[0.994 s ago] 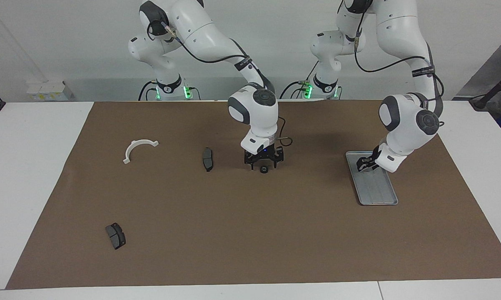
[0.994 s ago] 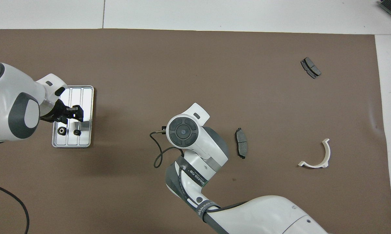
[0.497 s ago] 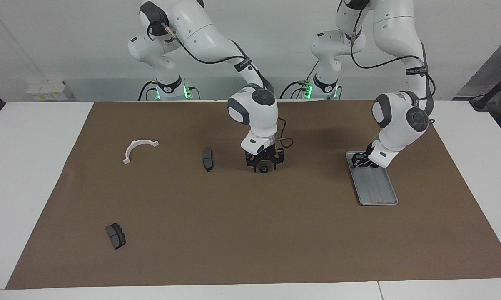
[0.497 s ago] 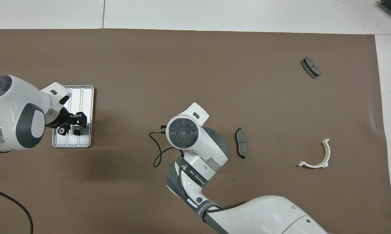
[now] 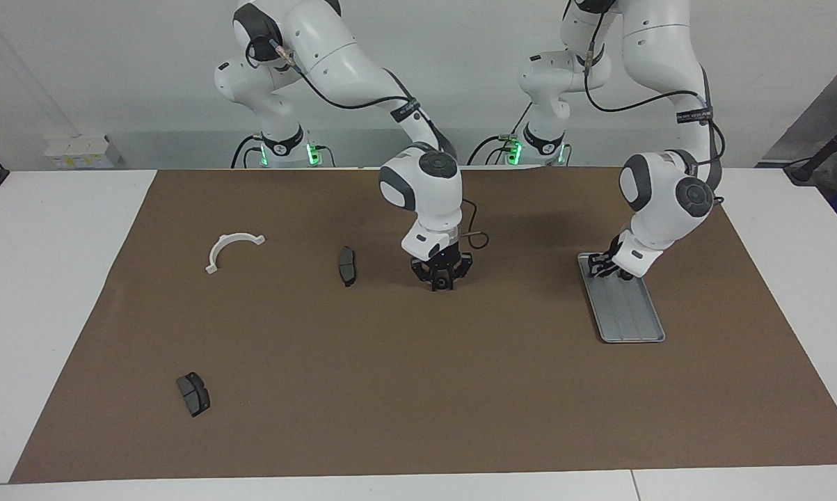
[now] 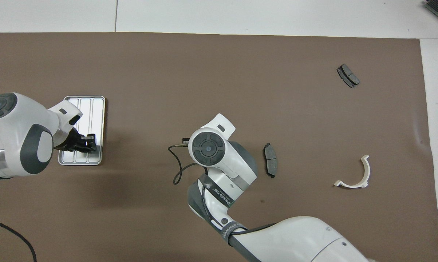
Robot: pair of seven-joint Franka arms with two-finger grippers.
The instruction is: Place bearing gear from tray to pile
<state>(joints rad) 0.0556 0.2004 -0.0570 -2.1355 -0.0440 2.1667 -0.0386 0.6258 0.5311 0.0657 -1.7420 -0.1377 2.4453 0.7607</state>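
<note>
Fingers of the right gripper [image 5: 442,282] are pressed in on a small black bearing gear [image 5: 443,283], pinched low over the brown mat [image 5: 418,390] near the middle of the table. In the overhead view the arm's wrist hides both. A dark brake pad [image 5: 346,265] lies just beside that gripper, toward the right arm's end of the table. The left gripper [image 5: 609,268] is down at the tray [image 5: 630,313], at the tray's end nearer the robots; whether its fingers are spread or closed cannot be told, and its dark body covers that end of the tray [image 6: 95,109] from above. A white curved bracket [image 5: 232,248] and a second brake pad [image 5: 193,393] lie well apart from the tray, toward the right arm's end.
</note>
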